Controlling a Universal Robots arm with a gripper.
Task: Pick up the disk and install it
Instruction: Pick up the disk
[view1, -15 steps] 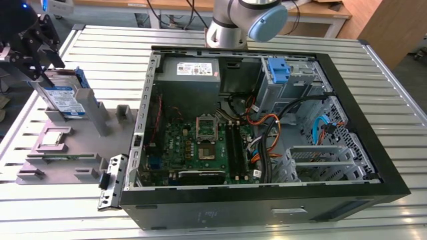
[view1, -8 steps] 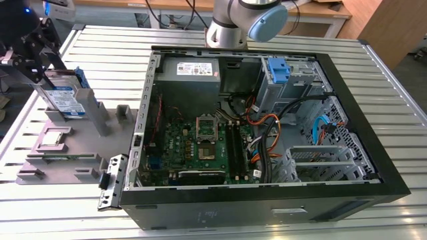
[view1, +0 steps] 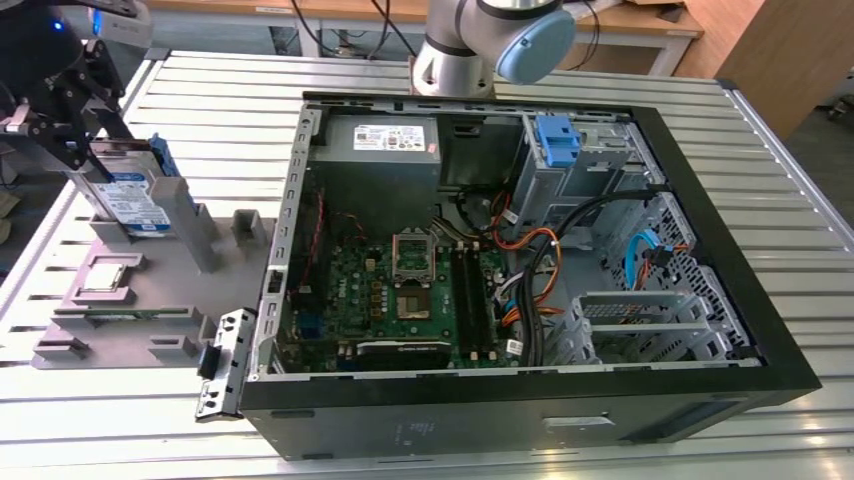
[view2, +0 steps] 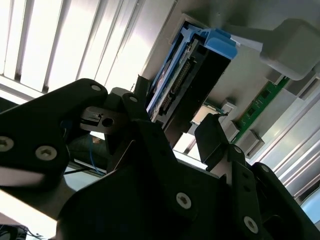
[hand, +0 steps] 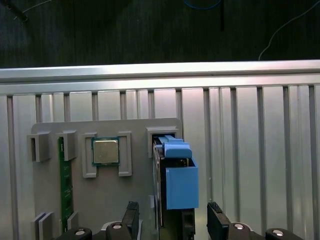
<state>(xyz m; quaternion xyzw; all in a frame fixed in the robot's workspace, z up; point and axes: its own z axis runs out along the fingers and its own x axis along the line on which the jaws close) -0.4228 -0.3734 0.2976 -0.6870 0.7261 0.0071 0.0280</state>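
Observation:
The disk (view1: 139, 203), a silver drive with a blue-and-white label in a blue carrier, stands on edge in a slot of the grey fixture plate (view1: 200, 290) at the exterior view's left. My gripper (view1: 94, 150) hangs over its top end. In the first wrist view the gripper (hand: 173, 216) is open, with one black finger (hand: 131, 216) on each side of the disk (hand: 179, 185) and a small gap at both sides. The second wrist view looks along the disk's (view2: 192, 80) connector edge, between the two fingers.
An open computer case (view1: 747, 300) lies on the slatted metal table, with a motherboard (view1: 414, 290), a power-supply box (view1: 394, 140), cables and a blue bracket (view1: 554, 140) in the drive bay. The fixture plate also holds a processor chip (hand: 105, 151) and a green memory stick (hand: 63, 185).

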